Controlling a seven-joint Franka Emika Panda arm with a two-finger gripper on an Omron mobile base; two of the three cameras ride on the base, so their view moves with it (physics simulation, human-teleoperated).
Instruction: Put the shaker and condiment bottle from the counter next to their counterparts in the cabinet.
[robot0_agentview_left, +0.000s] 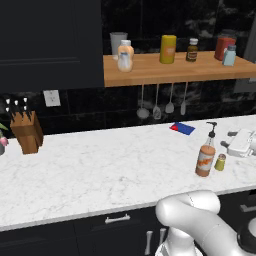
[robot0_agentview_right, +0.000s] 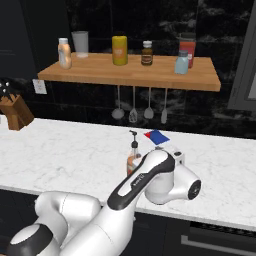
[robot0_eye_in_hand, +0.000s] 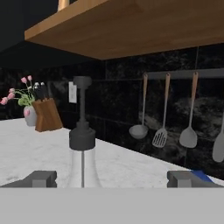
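On the white marble surface (robot0_agentview_left: 100, 170), near its front edge, the condiment bottle (robot0_agentview_left: 205, 157) stands upright with the shaker (robot0_agentview_left: 220, 162) just beside it. Spread wide, the gripper (robot0_eye_in_hand: 111, 178) is still short of the bottle's upper body. It looks rigid, smooth, bottom-heavy; grip the wider body, not the neck.

In the right base view, your arm (robot0_agentview_right: 145, 182) is covering most of the bottle (robot0_agentview_right: 133, 152), and only its neck and a bit of its side are showing. In the hand view, the grey band is cutting off the bottle's body. In the left base view, the right edge is cutting the white object (robot0_agentview_left: 242, 142) beside the shaker (robot0_agentview_left: 220, 162).
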